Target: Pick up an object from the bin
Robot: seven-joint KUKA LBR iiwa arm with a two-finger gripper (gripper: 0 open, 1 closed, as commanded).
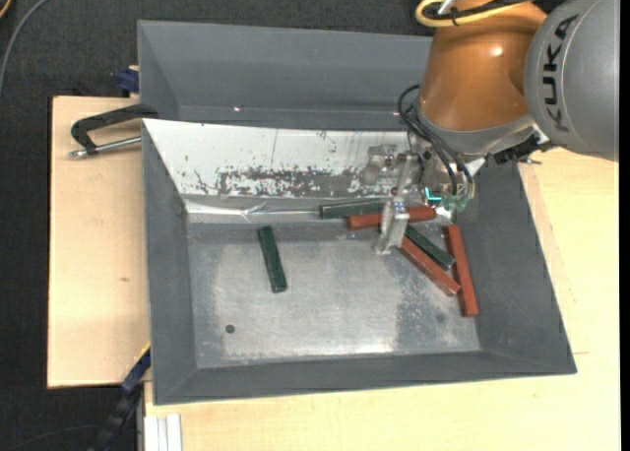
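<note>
My gripper point(392, 234) hangs low at the bin's back right, under the orange cover, over the left end of a small heap of flat sticks. Right beneath it a red stick point(366, 223) lies crosswise, with a dark green stick point(343, 210) just behind it along the back wall. To the gripper's right a red stick point(430, 264) runs diagonally, and a green stick point(433, 246) lies alongside it, just behind. A further red stick point(464, 284) lies almost lengthwise at the far right. I see nothing between the gripper's tips.
A lone dark green stick point(272, 259) lies on the floor left of centre. A small dark speck point(229, 329) sits near the front left. The bin's sloping walls close in near the heap at the back and right.
</note>
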